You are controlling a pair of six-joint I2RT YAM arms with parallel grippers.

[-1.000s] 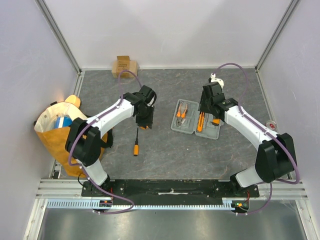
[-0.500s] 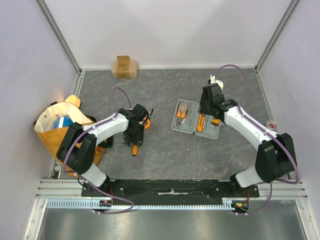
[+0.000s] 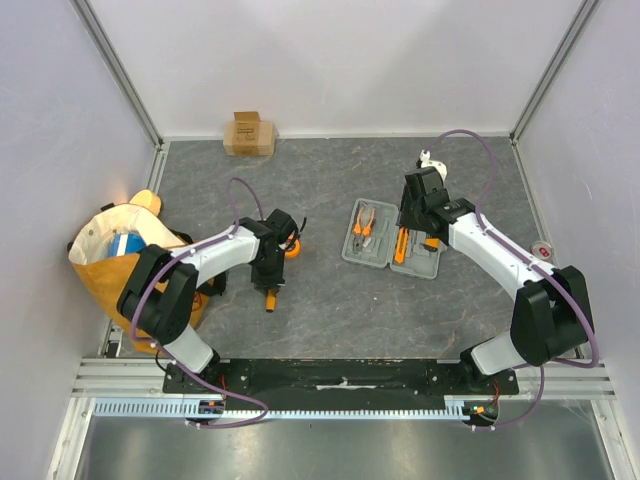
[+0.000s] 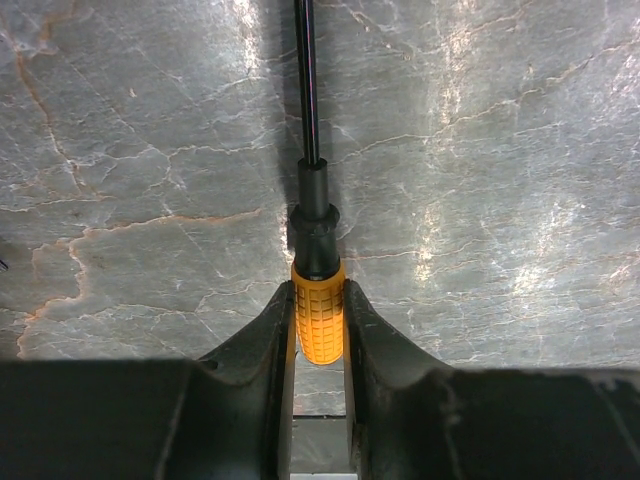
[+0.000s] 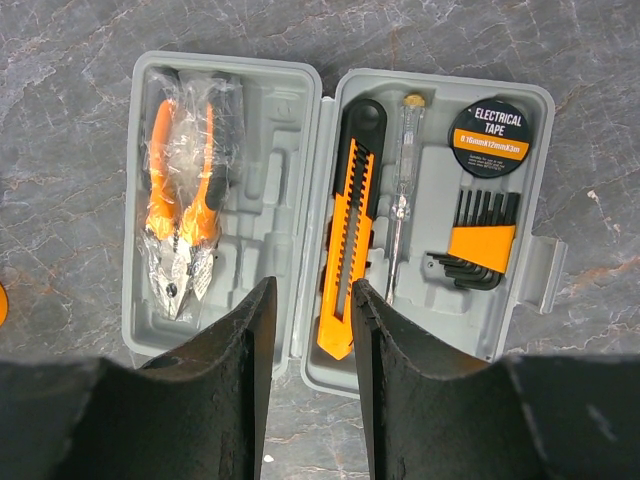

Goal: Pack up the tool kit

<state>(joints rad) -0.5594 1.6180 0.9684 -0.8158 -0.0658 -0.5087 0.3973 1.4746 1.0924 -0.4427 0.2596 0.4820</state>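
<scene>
Since one second ago the left claw [image 4: 318, 300] is coming down to the table [image 4: 500, 150], and now it is gripping the orange handle of the screwdriver [image 4: 316, 215], whose black shaft is pointing straight ahead of it. The right claw [image 5: 312, 290] is staying in place, hanging open and empty; the open grey case [image 5: 250, 110] is lying directly below it, with the pliers [image 5: 185, 215] resting in the half to its left.
</scene>
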